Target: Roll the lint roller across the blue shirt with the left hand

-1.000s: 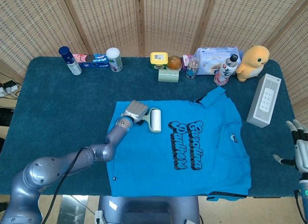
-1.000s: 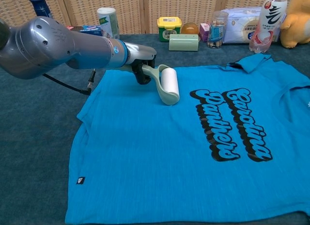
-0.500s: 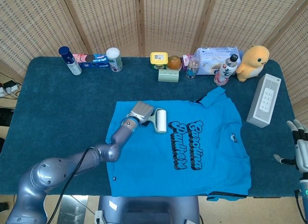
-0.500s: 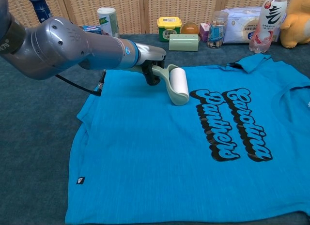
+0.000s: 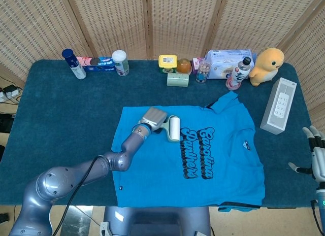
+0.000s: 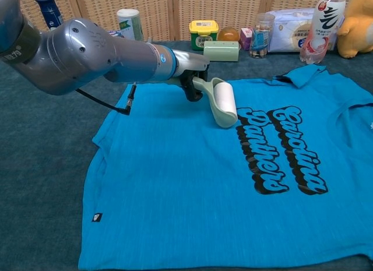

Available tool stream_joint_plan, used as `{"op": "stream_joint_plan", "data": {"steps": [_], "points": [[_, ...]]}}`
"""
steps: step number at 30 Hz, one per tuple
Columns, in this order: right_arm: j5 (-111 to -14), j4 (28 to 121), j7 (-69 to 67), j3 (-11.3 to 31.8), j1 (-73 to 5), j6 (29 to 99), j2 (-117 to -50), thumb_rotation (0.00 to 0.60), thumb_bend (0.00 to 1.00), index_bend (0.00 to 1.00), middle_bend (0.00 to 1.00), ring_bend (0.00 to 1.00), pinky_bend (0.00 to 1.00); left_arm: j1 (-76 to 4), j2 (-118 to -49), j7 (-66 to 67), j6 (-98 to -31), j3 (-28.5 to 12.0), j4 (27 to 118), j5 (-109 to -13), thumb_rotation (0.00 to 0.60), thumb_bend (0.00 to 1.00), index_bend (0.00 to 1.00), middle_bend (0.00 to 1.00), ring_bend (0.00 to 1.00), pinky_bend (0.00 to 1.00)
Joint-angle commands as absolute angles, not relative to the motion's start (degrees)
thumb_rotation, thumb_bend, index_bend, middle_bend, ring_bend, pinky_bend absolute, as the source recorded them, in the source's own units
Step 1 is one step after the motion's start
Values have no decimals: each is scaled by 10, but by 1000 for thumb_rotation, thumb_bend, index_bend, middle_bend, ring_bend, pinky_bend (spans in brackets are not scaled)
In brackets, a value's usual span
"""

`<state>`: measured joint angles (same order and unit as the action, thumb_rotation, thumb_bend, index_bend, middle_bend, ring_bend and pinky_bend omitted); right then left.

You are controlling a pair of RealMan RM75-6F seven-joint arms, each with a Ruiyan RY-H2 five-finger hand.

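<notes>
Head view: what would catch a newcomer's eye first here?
The blue shirt spread across the table's middle, with bold black lettering on its chest. On it, the left hand holds the lint roller, its white drum at the lettering's edge. A yellow plush stands out at the back right.

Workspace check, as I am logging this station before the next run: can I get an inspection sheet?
Surface: dark blue carpeted table.
Job's things: blue printed shirt lies flat; white lint roller with pale green frame rests at the lettering's edge.
Clutter: bottles, boxes, tissue pack along far edge; yellow plush dinosaur; white rectangular box beside shirt.
Hands: left hand grips roller handle; right hand off the table's edge, holding nothing.
Cables: black cable along left arm.
Surroundings: woven wicker screens.
</notes>
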<state>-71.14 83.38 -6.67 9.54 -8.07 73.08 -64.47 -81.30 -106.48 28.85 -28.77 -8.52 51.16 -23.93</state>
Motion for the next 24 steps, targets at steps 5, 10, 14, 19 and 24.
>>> {"op": "stream_joint_plan", "data": {"steps": [5,10,14,19,24], "points": [[-711,833,-66,95,-82,729,-645,600,0,25,0,0,0,-816,-1074,273,-289,-99,505,-254,600,783,1000,917,922,1000],[-711,832,-66,95,-82,728,-646,600,0,25,0,0,0,-825,-1094,268,-272,-104,476,-254,600,782,1000,917,922,1000],[-711,833,-67,95,-81,730,-645,600,0,25,0,0,0,-835,-1107,272,-258,-102,448,-245,600,783,1000,917,922,1000],[-712,833,-69,95,-81,729,-644,600,0,25,0,0,0,-841,-1109,278,-245,-95,437,-232,600,783,1000,917,922,1000],[-712,835,-69,95,-81,730,-643,600,0,25,0,0,0,-847,-1101,303,-231,-64,438,-189,600,782,1000,917,922,1000]]}}
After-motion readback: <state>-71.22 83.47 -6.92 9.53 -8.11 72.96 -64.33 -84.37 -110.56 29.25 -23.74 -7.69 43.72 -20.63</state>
